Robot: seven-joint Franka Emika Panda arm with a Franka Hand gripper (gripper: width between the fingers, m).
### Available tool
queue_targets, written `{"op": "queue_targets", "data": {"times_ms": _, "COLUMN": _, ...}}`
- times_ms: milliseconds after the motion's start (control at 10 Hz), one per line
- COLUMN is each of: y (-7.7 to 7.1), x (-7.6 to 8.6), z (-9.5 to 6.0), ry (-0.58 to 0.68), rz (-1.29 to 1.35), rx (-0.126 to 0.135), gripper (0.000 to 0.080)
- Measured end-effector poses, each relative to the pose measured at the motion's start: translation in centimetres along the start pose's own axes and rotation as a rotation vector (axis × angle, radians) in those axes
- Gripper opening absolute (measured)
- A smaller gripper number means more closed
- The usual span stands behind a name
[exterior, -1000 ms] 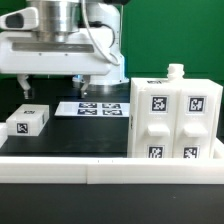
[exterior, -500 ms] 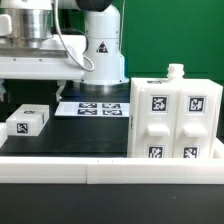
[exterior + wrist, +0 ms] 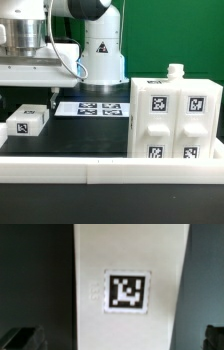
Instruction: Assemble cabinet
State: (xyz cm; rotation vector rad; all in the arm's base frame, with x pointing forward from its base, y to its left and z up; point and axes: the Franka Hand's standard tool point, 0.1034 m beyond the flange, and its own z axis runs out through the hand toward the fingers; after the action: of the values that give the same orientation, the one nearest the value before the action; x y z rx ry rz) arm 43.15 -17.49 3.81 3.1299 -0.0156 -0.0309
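1. Cabinet [image 3: 176,125] — a large white box standing upright on the black bench [image 3: 90,135] at the exterior view's right. Its foot is hidden behind the white rail [image 3: 100,172] along the near edge. The face toward the camera carries four black-and-white tags, two above two, with a groove down the middle. A short white peg [image 3: 177,70] stands on its top. Its inside is hidden, so the contents cannot be told.
2. Small block [image 3: 28,122] — white, with one tag on its upper face. It lies on the bench at the exterior view's left, well apart from the cabinet.
3. Marker board [image 3: 92,108]: thin, flat and white, with two rows of tags. It lies farther back on the bench, between the small block and the cabinet, and touches neither.
4. Arm [image 3: 100,45]: a white column with a triangular warning label stands behind the marker board. The wrist and the broad white hand reach across to the exterior view's left, above the small block and apart from it. One dark finger [image 3: 52,99] points down from the hand; the other is past the picture's edge.
5. Claw [image 3: 117,338]: spread wide, with nothing in its grasp. The wrist view shows two dark fingertips [image 3: 22,337] at opposite edges. Between them lies a long white piece [image 3: 130,258] bearing a single tag, with a dark gap on each side, and neither tip touches it. This piece is the small block.
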Motion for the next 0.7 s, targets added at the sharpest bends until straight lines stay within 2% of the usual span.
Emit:
{"op": "queue_targets", "data": {"times_ms": 500, "y": 0.0, "x": -1.1, "z": 2.4, "ry": -0.027, "rz": -0.005, "rx": -0.011, "gripper": 0.0797}}
{"op": "queue_targets", "data": {"times_ms": 700, "y": -0.3, "x": -1.0, "z": 2.3, "ry": -0.027, "rz": -0.005, "rx": -0.011, "gripper": 0.0797}}
